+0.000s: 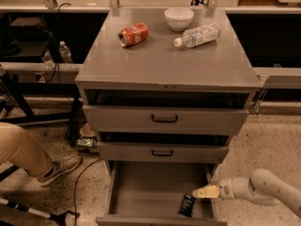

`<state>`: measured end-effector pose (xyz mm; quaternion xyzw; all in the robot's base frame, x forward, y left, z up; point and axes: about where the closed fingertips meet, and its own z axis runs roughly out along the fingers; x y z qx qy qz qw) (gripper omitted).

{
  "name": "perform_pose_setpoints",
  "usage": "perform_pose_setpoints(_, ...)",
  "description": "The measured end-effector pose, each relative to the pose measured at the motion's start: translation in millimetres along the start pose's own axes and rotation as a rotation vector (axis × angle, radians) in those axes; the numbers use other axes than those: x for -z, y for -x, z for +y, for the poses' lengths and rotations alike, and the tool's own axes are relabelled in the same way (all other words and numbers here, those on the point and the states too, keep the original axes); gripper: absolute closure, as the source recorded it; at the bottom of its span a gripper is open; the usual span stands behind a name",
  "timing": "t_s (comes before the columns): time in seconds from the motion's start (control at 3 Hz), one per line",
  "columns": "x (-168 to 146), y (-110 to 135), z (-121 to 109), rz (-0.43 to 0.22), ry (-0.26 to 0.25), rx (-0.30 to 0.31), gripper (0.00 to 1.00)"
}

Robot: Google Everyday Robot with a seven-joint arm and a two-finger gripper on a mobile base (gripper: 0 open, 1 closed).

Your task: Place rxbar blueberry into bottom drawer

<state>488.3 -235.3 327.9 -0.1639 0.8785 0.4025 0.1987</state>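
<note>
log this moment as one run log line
rxbar blueberry: lying in open bottom drawer, front right corner | gripper: at drawer's right side, close beside bar | top two drawers: partly open

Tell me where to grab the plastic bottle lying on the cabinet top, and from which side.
Grip the bottle across its mid-body, coming from above: it lies on its side on the cabinet top, cap toward the red can, so the round body offers two free sides. The claw is down at the bottom drawer.

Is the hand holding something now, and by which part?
Seemingly nothing: the hand is just beside the rxbar, which lies in the bottom drawer.
</note>
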Motion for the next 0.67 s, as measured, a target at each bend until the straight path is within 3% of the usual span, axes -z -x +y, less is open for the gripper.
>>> perform_pose_setpoints(0.33,52,1,-24,-0.115,-0.087,-0.016,0.0)
perform_pose_setpoints(0.67,126,6,-69,-0.275,-0.216,-0.056,0.0)
